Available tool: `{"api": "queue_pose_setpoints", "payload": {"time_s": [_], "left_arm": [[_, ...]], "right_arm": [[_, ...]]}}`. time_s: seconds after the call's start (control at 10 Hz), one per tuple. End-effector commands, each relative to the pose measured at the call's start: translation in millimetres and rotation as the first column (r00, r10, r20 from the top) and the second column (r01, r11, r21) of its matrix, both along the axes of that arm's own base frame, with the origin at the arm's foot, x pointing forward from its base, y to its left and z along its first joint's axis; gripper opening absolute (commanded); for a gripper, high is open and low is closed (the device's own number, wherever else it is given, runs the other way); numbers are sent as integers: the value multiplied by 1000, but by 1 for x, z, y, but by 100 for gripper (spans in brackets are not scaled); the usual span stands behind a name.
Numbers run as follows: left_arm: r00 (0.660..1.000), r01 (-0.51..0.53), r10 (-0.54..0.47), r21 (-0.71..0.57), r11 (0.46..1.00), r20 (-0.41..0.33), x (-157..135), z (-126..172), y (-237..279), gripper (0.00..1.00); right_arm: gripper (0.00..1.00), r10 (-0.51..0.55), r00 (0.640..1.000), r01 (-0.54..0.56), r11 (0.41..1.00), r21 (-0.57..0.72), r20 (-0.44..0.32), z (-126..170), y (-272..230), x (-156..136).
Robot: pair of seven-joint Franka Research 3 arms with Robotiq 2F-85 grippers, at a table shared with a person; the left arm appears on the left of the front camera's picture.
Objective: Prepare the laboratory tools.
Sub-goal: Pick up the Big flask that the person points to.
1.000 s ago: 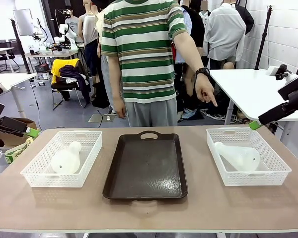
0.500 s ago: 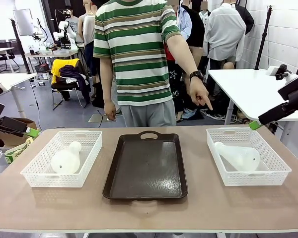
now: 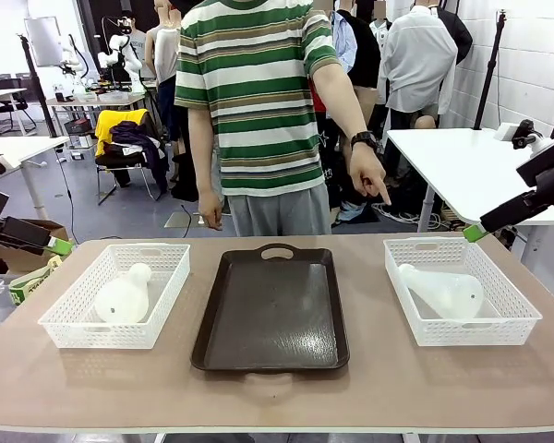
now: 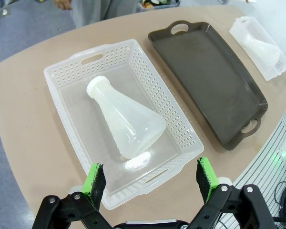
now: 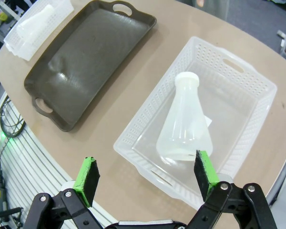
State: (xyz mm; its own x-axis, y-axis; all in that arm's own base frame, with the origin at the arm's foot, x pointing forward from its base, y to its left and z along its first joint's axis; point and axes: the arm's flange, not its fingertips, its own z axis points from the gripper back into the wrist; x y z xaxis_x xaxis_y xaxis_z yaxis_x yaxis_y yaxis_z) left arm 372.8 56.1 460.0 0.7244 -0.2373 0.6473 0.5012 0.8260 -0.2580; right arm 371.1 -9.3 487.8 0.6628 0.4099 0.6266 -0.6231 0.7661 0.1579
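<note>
Frosted left flask [image 4: 126,121] lies sideways in left basket [image 4: 174,112], right flask [image 5: 186,124] in right basket [image 5: 152,95]. Left gripper [image 4: 148,179] and right gripper [image 5: 145,179] spread wide, empty.

No readable text, label, brand, number or sign stands on the left flask [image 3: 122,297], the right flask [image 3: 446,293], either basket or the tray [image 3: 270,314].

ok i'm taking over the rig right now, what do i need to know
Left jaws: open, holding nothing, hovering by the left basket.
Right jaws: open, holding nothing, hovering by the right basket.
One flask lies on its side in each basket: left flask, right flask.
Done: nothing, neither flask is on the brown tray.
Left: lift both flasks out, probably onto the tray. The person's hand seems to point toward the right basket.
</note>
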Motion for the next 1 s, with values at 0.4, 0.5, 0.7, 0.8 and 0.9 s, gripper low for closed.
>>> {"api": "queue_pose_setpoints", "payload": {"time_s": [0.4, 0.5, 0.7, 0.8, 0.9], "left_arm": [[1000, 14, -14, -12, 1000, 4, 1, -3, 1, 100], [1000, 14, -14, -12, 1000, 4, 1, -3, 1, 100], [1000, 14, -14, -12, 1000, 4, 1, -3, 1, 100], [1000, 14, -14, -12, 1000, 4, 1, -3, 1, 100], [1000, 14, -14, -12, 1000, 4, 1, -3, 1, 100]], "right_arm": [[100, -5, 999, -1, 994, -113, -52, -2, 11, 38], [100, -16, 997, 0, 983, -184, -82, -6, 22, 60], [100, -47, 991, 7, 952, -305, -124, -23, 44, 100], [100, -66, 989, 12, 928, -373, -133, -35, 56, 118], [100, -45, 989, -15, 914, -406, -140, -48, 67, 129]]}}
